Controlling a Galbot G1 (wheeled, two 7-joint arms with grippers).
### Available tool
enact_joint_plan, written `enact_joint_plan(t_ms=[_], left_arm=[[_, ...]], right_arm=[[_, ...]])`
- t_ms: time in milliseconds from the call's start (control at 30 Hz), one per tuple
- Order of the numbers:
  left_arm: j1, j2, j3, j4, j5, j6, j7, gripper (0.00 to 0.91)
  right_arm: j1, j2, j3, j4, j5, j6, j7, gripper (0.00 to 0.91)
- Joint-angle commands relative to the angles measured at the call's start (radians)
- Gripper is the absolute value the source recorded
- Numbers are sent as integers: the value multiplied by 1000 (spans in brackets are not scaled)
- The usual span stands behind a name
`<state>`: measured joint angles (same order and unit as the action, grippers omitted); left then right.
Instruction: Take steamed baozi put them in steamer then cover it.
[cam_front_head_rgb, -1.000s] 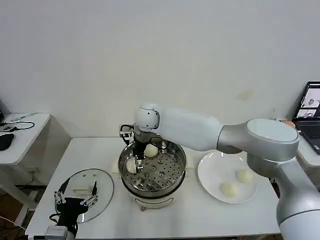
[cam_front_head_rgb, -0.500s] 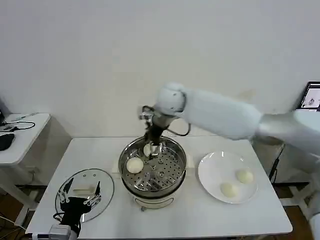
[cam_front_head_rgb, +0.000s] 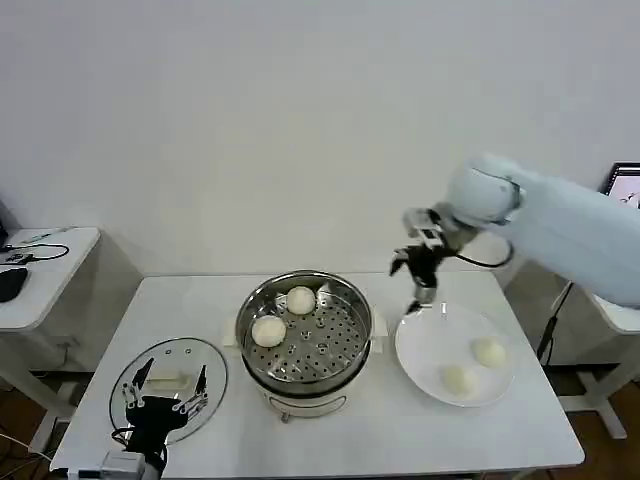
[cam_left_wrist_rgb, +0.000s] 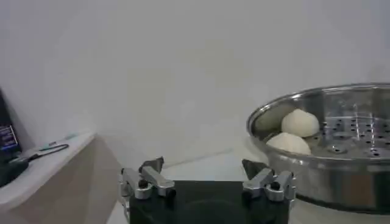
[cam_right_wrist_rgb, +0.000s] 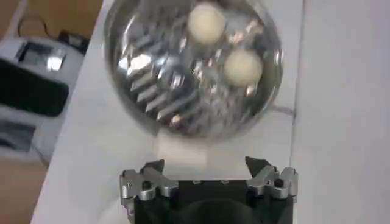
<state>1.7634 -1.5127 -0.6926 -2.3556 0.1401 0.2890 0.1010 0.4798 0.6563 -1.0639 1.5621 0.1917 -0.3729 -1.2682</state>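
The right gripper has swung away from the round shiny stainless-steel steamer, fingers apart and empty, above the flat white plate. Next, descend squarely over one of two remaining cream-white baozi, closing gently. The left gripper waits, spread, over the glass cover.

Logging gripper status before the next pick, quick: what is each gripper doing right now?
Left gripper: open, empty, over the cover.
Right gripper: open, empty, above the plate, beside the steamer.
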Motion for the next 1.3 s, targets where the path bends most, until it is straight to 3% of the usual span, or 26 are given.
enact_joint_plan(t_ms=[33,167,367,767,1067,1300], left_arm=[[9,-3,0,5,2,2,-2,907],[13,-3,-2,14,4,1,-3,907],[10,-3,-3,26,5,1,-2,907],[7,0,-2,46,10,1,-2,907],[4,-4,1,56,17,0,-2,907],[5,-5,0,63,17,-1,-3,907]], right_arm=[[-192,-161,52,40,-172,108,-37,907],[-275,-151,91,3,-257,152,-37,907],[-393,-142,160,2,-295,114,-26,907],[-578,-92,264,-111,-425,143,24,907],[-623,-35,300,-178,-452,145,78,907],[-620,-11,297,-188,-452,139,90,907]])
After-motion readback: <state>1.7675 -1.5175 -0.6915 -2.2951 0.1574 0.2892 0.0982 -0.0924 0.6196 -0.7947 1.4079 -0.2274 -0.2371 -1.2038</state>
